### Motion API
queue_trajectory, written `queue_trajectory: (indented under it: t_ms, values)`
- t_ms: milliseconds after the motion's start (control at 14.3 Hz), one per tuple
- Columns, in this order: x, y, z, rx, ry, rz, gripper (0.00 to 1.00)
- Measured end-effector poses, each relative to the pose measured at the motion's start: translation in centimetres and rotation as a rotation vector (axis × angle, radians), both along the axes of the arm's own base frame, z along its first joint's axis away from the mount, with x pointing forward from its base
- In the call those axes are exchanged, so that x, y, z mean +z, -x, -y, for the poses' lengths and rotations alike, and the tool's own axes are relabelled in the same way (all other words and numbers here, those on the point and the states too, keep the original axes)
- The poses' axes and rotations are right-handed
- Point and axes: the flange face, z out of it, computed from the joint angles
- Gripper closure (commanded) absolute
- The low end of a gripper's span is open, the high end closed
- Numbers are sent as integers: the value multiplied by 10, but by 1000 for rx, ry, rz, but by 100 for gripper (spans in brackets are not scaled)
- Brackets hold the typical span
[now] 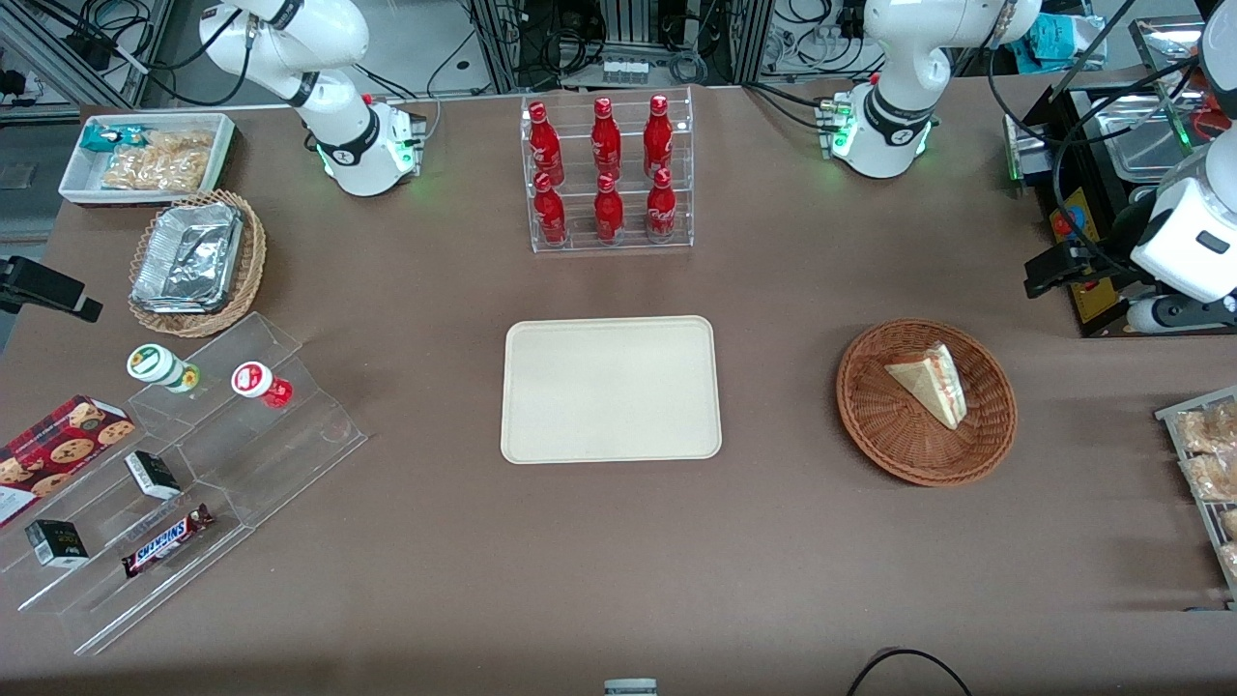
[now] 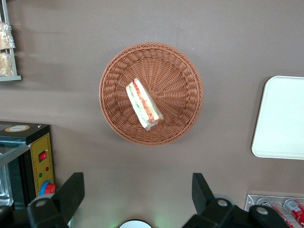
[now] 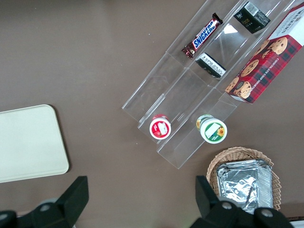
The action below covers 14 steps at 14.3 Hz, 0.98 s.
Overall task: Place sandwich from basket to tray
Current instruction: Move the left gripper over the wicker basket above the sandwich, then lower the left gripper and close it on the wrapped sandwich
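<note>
The sandwich (image 1: 933, 383), a pale triangular wedge with red and green filling on its cut edge, lies in the round brown wicker basket (image 1: 870, 406). In the left wrist view the sandwich (image 2: 144, 104) lies near the middle of the basket (image 2: 180, 80). The cream tray (image 1: 611, 389) lies flat and bare at the table's middle, and its edge shows in the left wrist view (image 2: 280, 118). My left gripper (image 1: 1058, 269) hangs open and empty high above the table, farther from the front camera than the basket. Its fingers stand wide apart (image 2: 137, 180) over bare table, short of the basket.
A black box with a yellow panel (image 1: 1082, 261) stands close under the gripper. A rack of red bottles (image 1: 607, 174) stands farther from the front camera than the tray. A wire tray of bagged snacks (image 1: 1208, 464) lies at the working arm's table end. Clear stepped shelves (image 1: 193, 464) lie toward the parked arm's end.
</note>
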Motion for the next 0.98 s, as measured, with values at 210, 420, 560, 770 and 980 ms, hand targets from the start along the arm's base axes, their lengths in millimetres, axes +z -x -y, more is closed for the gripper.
queue_trajectory:
  t_ms: [210,420,560,770,980]
  values:
    - [-16,-4,2,-11,0,-25,0]
    - [-69,-10,3,-13,-3,-88,0]
    - [-113,-13,3,-14,-4,-99,0]
    - [-177,-8,3,-16,-1,-56,0]
    - [-230,5,0,-1,1,1,0]
